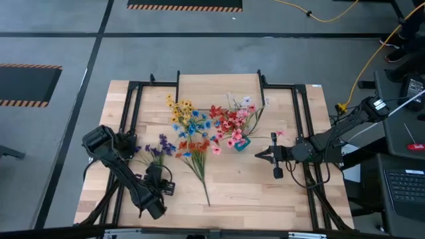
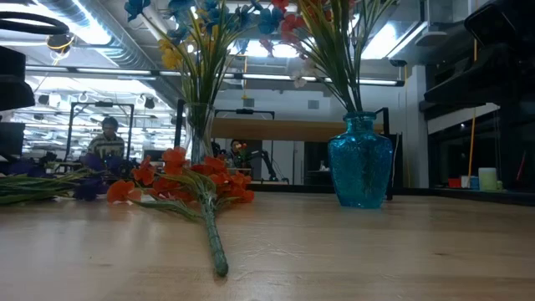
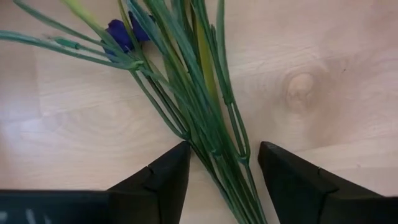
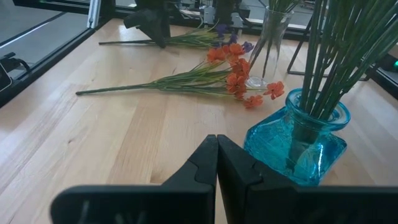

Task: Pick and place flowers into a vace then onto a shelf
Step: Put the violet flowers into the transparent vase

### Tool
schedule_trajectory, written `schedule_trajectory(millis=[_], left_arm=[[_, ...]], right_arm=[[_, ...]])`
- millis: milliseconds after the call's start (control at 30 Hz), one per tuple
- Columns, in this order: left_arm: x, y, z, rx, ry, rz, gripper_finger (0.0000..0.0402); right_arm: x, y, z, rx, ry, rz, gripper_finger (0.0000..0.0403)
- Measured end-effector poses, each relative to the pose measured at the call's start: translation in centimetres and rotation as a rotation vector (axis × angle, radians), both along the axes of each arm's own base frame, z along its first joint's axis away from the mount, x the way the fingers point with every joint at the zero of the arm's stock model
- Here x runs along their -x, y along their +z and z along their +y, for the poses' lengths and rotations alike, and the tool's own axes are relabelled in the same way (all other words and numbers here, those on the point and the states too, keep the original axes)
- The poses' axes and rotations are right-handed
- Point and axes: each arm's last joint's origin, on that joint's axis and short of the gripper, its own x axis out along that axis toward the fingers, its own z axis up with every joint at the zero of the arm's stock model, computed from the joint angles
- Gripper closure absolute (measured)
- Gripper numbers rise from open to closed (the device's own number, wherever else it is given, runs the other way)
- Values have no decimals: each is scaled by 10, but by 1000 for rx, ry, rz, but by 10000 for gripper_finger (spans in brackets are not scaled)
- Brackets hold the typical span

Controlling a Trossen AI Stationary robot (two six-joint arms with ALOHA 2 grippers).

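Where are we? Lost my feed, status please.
Left gripper open astride purple flowers' stems. Right gripper shut beside blue vase. Nothing in the way.

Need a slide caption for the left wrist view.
Left gripper open, fingers either side of the purple flowers' green stems lying on the wooden table.

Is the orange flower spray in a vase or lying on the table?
Lying flat: orange spray rests on the table, outside both vases.
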Motion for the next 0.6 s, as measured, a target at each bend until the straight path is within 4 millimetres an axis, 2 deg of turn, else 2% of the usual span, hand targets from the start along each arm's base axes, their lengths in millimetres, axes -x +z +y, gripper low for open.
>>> schedule_trajectory(millis=[233, 500, 600], left_arm=[[-1, -2, 0, 16, -1, -14, 260], [-2, -2, 0, -6, -8, -66, 383], [0, -2, -1, -33, -32, -86, 390]], right_arm=[[0, 0, 0, -1, 0, -1, 389], [0, 0, 0, 0, 0, 0, 389], [0, 0, 0, 0, 0, 0, 389]])
